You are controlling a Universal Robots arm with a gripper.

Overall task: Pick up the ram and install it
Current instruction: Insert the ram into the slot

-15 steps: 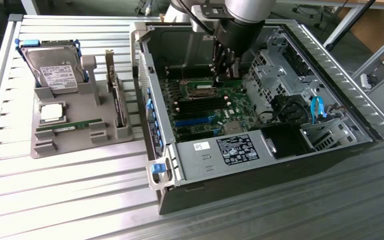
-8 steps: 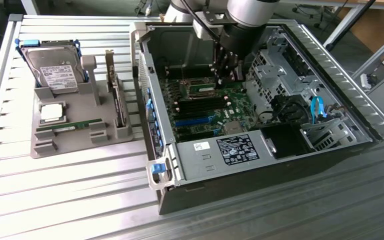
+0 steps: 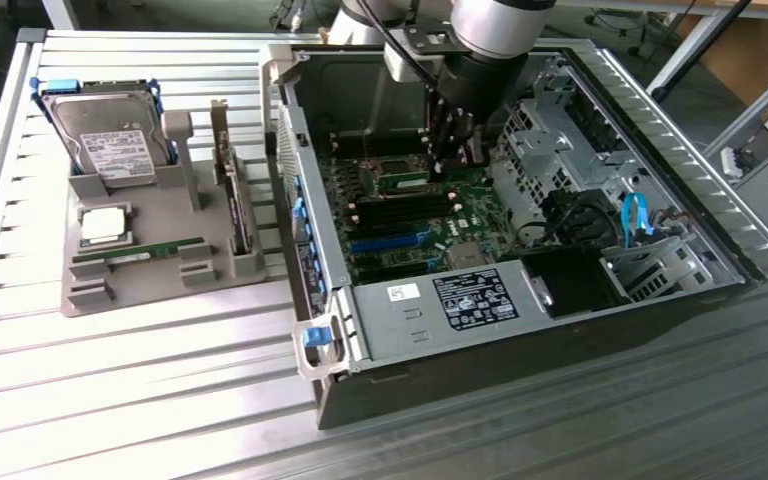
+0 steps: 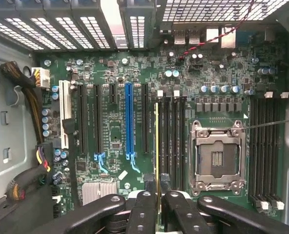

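Note:
My gripper (image 3: 448, 165) reaches down into the open computer case (image 3: 307, 150), just above the motherboard (image 3: 411, 215). In the wrist view the gripper (image 4: 157, 197) is shut on the ram (image 4: 157, 146), which shows edge-on as a thin yellow-green strip between the black fingers (image 4: 145, 212). The stick runs along the outermost of the black memory slots (image 4: 169, 136), beside the open processor socket (image 4: 217, 156). Whether it touches the slot I cannot tell.
On the exterior view's left, a grey holder (image 3: 91, 295) carries a hard drive (image 3: 111, 135), a silver processor chip (image 3: 104, 225), an expansion card (image 3: 231, 195) and another green stick (image 3: 137, 255). Inside the case are the power supply (image 3: 451, 300), drive cages (image 3: 551, 135) and blue cables (image 3: 631, 215).

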